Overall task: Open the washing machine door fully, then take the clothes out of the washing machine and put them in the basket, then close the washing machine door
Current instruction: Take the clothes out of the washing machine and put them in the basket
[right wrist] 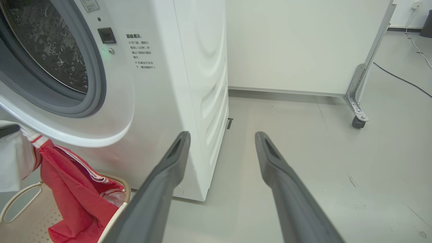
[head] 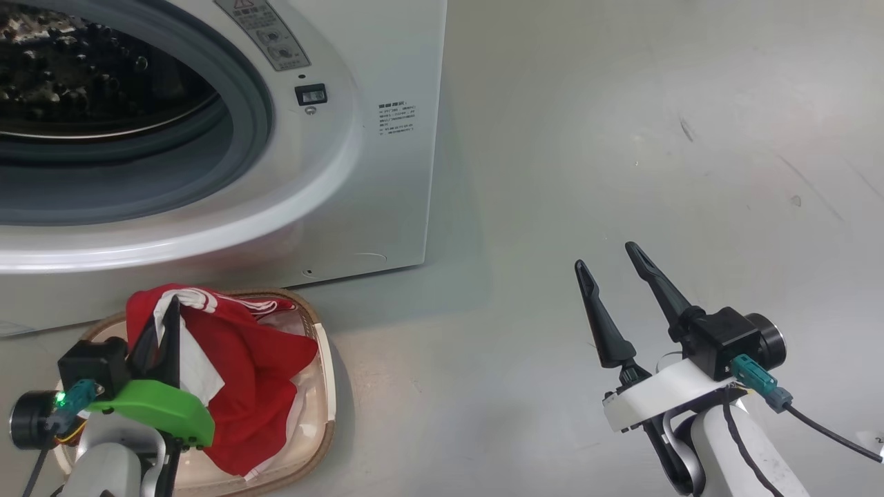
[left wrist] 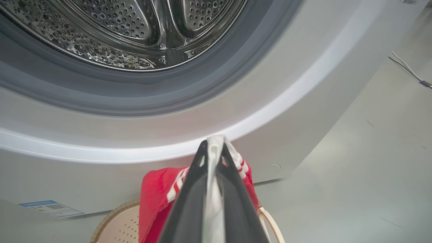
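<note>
Widest of all, bare grey floor [head: 621,172] to the right of the cabinet, faintly scuffed, open from the cabinet's right edge outward; farther back in the right wrist view, a white panel [right wrist: 303,44] on a metal leg with a castor [right wrist: 357,121], well apart from the cabinet.

Next, the washing machine [head: 387,172] at upper left, white, round opening uncovered; grey rubber ring [head: 235,138] around a perforated steel drum [left wrist: 135,27]; small blue label [left wrist: 50,208] low on the front.

Below the curved front lip, on the floor just before the cabinet, the basket [head: 324,373], cream with a brown woven-look rim; right rim bordering open floor.

In and above it, the clothes [head: 255,359]; red cloth with white stripes, hanging down and trailing onto the basket's bottom.

Left gripper [head: 171,307] over the basket's left part; clenches a strip of white fabric [left wrist: 214,189] of the clothes, tips pointing toward the front lip.

Right gripper [head: 606,257] well to the right over bare floor; released, fingers spread wide with nothing between; clear of cabinet edge and basket rim alike.
</note>
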Controlling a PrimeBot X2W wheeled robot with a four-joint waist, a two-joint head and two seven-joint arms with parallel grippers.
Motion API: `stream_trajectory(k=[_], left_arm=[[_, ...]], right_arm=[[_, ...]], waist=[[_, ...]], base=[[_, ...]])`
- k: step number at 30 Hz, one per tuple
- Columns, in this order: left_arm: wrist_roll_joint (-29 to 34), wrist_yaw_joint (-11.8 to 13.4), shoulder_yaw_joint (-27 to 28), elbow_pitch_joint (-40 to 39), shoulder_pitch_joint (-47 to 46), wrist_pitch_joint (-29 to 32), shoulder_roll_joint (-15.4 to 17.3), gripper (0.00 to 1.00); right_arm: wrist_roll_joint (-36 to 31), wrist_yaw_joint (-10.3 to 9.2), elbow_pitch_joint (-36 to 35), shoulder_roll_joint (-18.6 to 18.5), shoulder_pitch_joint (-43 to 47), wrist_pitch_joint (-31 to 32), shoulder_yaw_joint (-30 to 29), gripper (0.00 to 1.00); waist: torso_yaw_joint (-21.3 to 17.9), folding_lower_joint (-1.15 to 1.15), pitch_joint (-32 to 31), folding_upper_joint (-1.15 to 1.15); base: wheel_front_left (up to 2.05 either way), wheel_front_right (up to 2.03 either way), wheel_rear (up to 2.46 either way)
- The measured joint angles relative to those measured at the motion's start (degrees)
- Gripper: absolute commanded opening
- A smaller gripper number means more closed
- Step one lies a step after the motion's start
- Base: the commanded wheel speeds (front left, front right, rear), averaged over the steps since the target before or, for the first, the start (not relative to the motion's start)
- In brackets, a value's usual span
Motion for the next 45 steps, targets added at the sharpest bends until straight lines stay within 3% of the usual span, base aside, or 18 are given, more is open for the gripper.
stream_trajectory(k=[14, 26, 39, 43, 44, 45], left_arm=[[-3.32, 0.21, 4.03, 12.36, -4.87, 0.75, -0.38, 0.00], [-8.12, 2.81, 9.39, 22.95, -7.99, 1.23, -0.82, 0.00], [-9.22, 3.13, 10.21, 29.38, -12.96, 0.04, -0.87, 0.00], [-9.26, 3.12, 10.21, 30.98, -13.59, -0.12, -0.88, 0.91], [-9.27, 3.12, 10.22, 31.31, -13.75, -0.13, -0.89, 1.00], [-9.27, 3.12, 10.21, 31.65, -13.94, -0.23, -0.89, 1.00]], right_arm=[[-1.54, -0.43, -0.52, -0.04, -0.82, 0.00, -1.04, 1.00], [-2.56, -0.45, -1.08, -0.91, -1.41, -0.01, -1.37, 1.00], [-4.05, -0.45, -1.59, -1.10, -2.41, -0.01, -1.24, 1.00], [-4.14, -0.45, -1.58, -1.09, -2.79, -0.01, -1.18, 1.00], [-4.17, -0.45, -1.58, -1.09, -2.97, -0.01, -1.18, 1.00], [-4.27, -0.45, -1.58, -1.09, -3.14, -0.01, -1.18, 1.00]], waist=[[-1.41, 0.00, 4.56, 0.00], [-0.10, 0.00, 7.40, 0.00], [0.90, 0.00, 9.79, 0.00], [1.03, 0.00, 9.94, 0.00], [1.05, 0.00, 9.94, 0.00], [1.07, 0.00, 9.93, 0.00]], base=[[0.00, 0.00, 0.00], [0.00, 0.00, 0.00], [0.00, 0.00, 0.00], [0.00, 0.00, 0.00], [0.00, 0.00, 0.00], [0.00, 0.00, 0.00]])
